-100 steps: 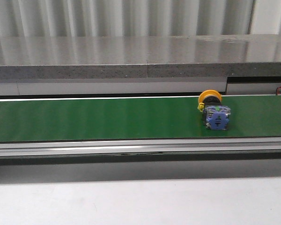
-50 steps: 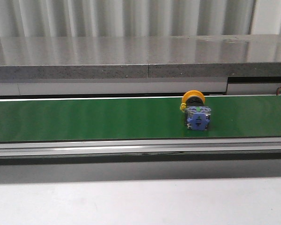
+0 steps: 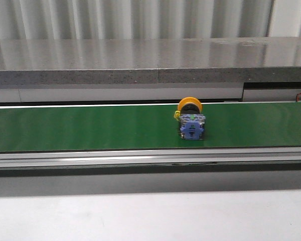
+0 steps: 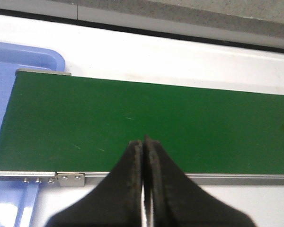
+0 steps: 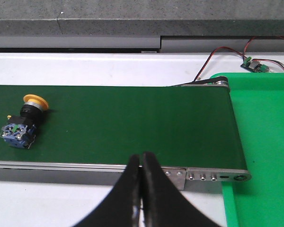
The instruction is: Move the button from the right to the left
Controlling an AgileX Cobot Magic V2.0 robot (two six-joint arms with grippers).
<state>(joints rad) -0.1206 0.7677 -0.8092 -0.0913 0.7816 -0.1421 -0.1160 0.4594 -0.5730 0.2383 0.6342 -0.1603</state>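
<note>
A: Jaws first. Left gripper (image 4: 143, 142): jaws pressed together, nothing between them, tips over the near edge of the green belt (image 4: 146, 123). Right gripper (image 5: 141, 157): same, jaws closed and empty, tips above the belt's near rail (image 5: 85, 166).

B: Button?

A: The button (image 3: 190, 120) lies on its side on the belt, a little right of the belt's middle in the front view. Orange-yellow cap toward the belt's far edge, blue contact block toward its near edge. In the right wrist view it sits well apart from the right gripper.

B: Around the belt?

A: Green tray (image 5: 265, 151) beside one end of the belt, blue tray (image 4: 9, 61) beside the other. White bench (image 3: 150, 216) in front, grey ledge (image 3: 150, 60) behind.
</note>
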